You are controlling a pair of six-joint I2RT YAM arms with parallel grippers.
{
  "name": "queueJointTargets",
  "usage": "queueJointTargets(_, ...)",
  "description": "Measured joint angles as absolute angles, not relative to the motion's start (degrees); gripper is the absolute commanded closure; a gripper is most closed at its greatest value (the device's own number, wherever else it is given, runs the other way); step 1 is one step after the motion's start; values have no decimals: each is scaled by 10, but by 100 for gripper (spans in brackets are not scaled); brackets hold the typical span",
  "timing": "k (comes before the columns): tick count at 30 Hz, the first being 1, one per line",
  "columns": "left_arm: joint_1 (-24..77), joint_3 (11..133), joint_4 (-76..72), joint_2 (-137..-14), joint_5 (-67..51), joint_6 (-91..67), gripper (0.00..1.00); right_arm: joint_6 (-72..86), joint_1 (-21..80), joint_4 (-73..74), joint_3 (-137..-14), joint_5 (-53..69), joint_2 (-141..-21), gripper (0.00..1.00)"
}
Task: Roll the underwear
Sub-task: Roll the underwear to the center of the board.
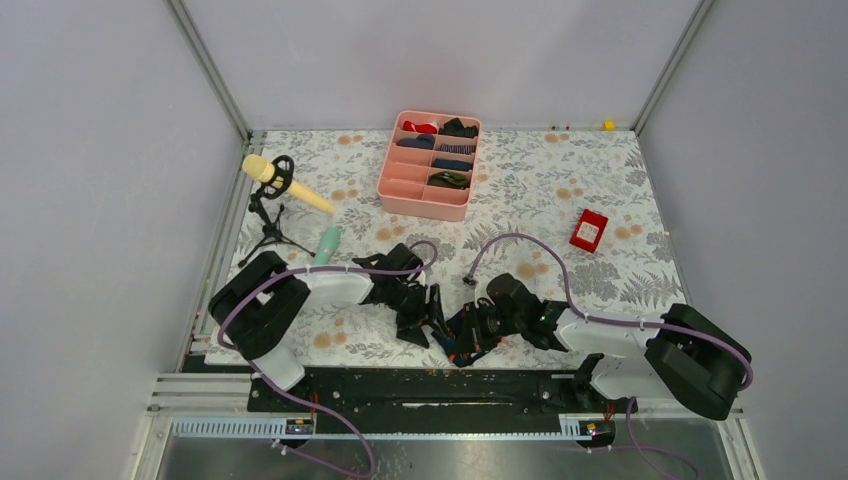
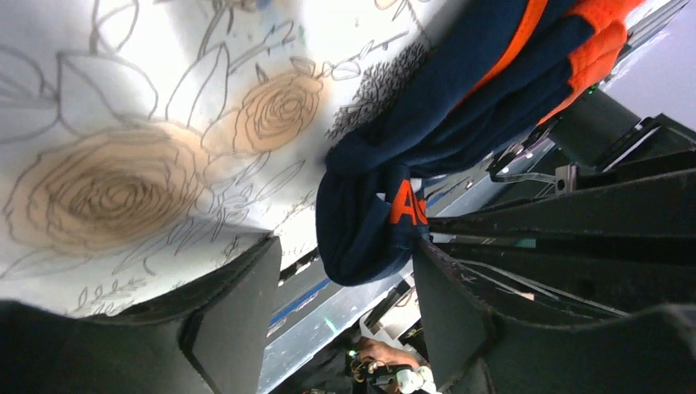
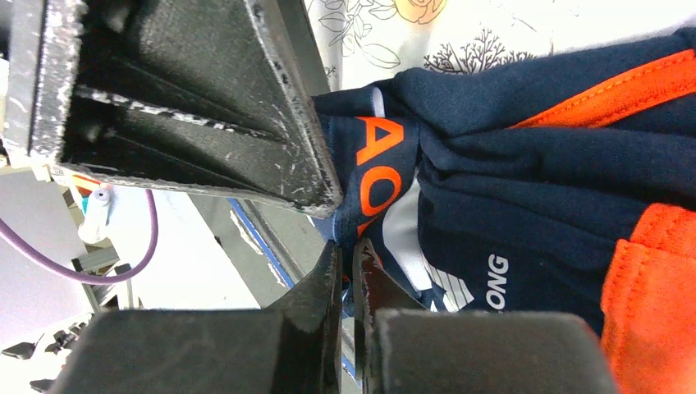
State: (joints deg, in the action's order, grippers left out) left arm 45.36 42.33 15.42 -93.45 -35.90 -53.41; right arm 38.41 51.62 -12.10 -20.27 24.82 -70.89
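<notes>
Navy cloth edged in orange, the underwear (image 1: 461,337) lay bunched between both arms, one fold pinched tight by the right gripper (image 3: 341,229), its other end reaching into the left gripper (image 2: 345,246), whose fingers stood apart, touching one finger.

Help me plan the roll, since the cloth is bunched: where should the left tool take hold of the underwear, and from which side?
Take the rounded navy fold of the underwear that bears the orange letters, coming from the robot's left. That fold lies between the fingers of the open left tool, while the right tool appears to pinch the edge beside it.
</notes>
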Motion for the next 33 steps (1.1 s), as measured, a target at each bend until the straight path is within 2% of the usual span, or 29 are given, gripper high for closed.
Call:
queueJointTargets(6, 454, 409, 90, -948, -372, -592, 48, 384, 514, -123, -203, 251, -712, 100)
queueJointTargets(13, 454, 375, 42, -940, -377, -655, 49, 384, 514, -123, -203, 251, -713, 100)
queueJointTargets(16, 454, 365, 36, -926, -370, -670, 59, 384, 514, -123, -203, 251, -714, 100)
queueJointTargets(19, 454, 363, 33, -917, -369, -676, 61, 383, 514, -124, -203, 251, -714, 100)
queueJointTargets(20, 454, 363, 34, -914, -369, -676, 58, 383, 514, -124, -203, 251, -714, 100)
queueJointTargets(24, 454, 364, 44, -902, -360, -676, 36, 383, 514, -124, -203, 252, -714, 100)
queueJointTargets(27, 454, 370, 48, -901, -355, -675, 34, 383, 514, -124, -203, 252, -714, 100)
queueJointTargets(29, 454, 375, 49, -901, -353, -675, 38, 382, 514, -124, -203, 252, -714, 100)
queueJointTargets(33, 454, 379, 46, -906, -350, -680, 56, 382, 514, -124, -203, 252, -714, 100)
